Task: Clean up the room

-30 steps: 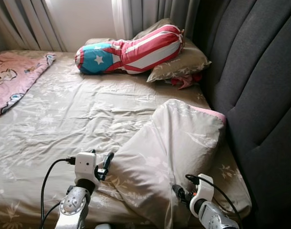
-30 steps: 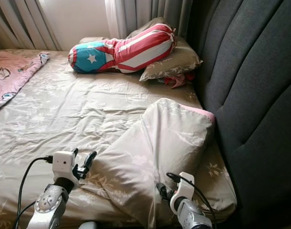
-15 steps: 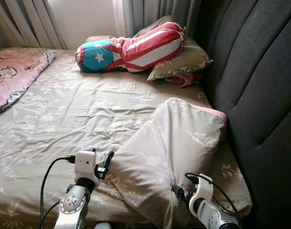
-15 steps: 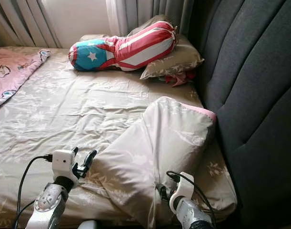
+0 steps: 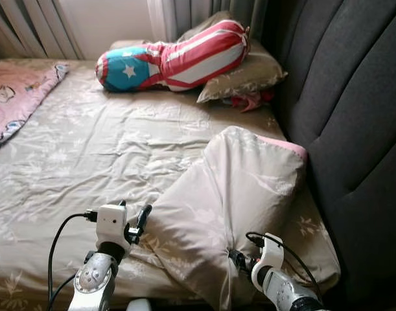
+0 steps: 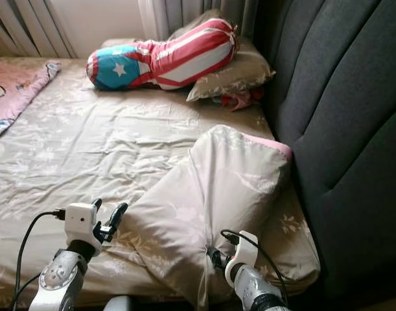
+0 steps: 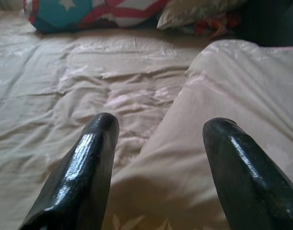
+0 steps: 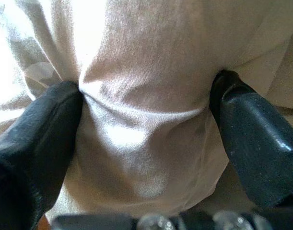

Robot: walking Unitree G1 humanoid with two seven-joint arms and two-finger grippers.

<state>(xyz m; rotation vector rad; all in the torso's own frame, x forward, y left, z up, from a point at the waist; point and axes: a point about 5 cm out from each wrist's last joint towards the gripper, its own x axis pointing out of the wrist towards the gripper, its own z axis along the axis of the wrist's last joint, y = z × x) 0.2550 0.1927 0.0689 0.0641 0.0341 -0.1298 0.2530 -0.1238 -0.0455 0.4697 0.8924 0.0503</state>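
Left eye view: beige pillow [image 5: 230, 207] lying slantwise on the bed [image 5: 87, 155], long axis running from near edge up to the dark headboard [image 5: 353, 116], pink-trimmed end touching it. Broad bare sheet to its left; striped bolster [image 5: 175, 58] well apart at the far end.

Left wrist view: left gripper [image 7: 158, 158] spread wide, poised over the pillow's lower corner.

Right wrist view: right gripper [image 8: 146, 120] pressing open fingers into the pillow fabric.

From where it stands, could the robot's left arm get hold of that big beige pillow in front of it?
Probably yes. The left gripper hovers open right at the near corner of the beige pillow, with only bare bedsheet around it. The right gripper is already pressing open fingers into the pillow's lower edge.
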